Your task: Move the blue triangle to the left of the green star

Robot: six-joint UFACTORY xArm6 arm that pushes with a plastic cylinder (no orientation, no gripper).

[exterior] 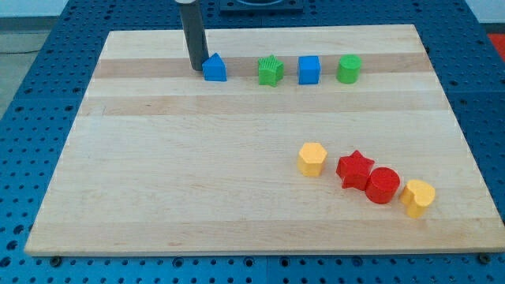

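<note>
My tip (196,68) rests against the left side of the blue triangle (214,69), left of the green star (270,71); no pincer shows.

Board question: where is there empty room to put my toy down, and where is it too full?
The whole left half below the blue triangle is bare, as is the strip between the top row and the yellow hexagon. It is crowded along the green star row, where my tip sits, and around the red star.

The dark rod (192,31) is cut off by the view's top, so the arm above it is hidden; I cannot tell if my tip (196,69) touches the blue triangle (214,68)
</note>
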